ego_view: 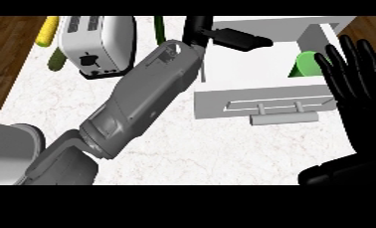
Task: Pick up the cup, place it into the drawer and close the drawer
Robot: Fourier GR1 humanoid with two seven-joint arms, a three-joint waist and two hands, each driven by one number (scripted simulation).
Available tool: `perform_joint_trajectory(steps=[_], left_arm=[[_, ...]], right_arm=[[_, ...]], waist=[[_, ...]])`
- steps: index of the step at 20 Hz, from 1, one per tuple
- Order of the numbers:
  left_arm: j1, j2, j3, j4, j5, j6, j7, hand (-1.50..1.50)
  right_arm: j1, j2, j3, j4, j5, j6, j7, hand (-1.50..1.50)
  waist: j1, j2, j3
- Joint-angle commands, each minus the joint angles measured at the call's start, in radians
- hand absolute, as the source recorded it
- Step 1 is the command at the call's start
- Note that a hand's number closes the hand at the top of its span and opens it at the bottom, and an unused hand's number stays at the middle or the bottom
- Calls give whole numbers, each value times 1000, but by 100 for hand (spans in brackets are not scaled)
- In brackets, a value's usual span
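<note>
The white drawer (253, 101) stands pulled out, its front panel and bar handle (283, 118) facing me. The green cup (303, 65) sits inside it near the right wall, partly hidden behind my right fingers. My left hand (234, 38) is stretched out over the drawer's back left corner, thumb pointing right and fingers running up out of view, holding nothing. My right hand (353, 85) rests open at the view's right edge with its fingers up, beside the drawer's right end.
A white toaster (95, 45) stands at the counter's back left, with a yellow vegetable (47, 30) and a green one (56, 60) to its left. Another thin green item (159, 28) lies behind my left forearm. Wooden floor borders the counter's left side.
</note>
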Motion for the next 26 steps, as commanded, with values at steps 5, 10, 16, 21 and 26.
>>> perform_joint_trajectory(steps=[5,10,16,21,26], left_arm=[[54,55,101,-86,24,-29,20,-150],[158,183,125,-283,52,-27,95,-150],[422,266,94,-541,28,18,130,-150],[654,406,134,-755,51,-49,141,-150],[798,458,164,-902,65,-72,158,-150]], right_arm=[[67,-76,10,-60,10,97,9,150],[106,-139,29,-110,111,135,22,150],[123,-177,45,-57,230,179,-31,150],[87,-155,83,-44,302,133,32,150],[72,-142,188,86,551,111,-119,150]], waist=[[56,-14,-1],[91,-28,-1],[91,-23,-1],[91,-19,-1],[93,-15,0]])
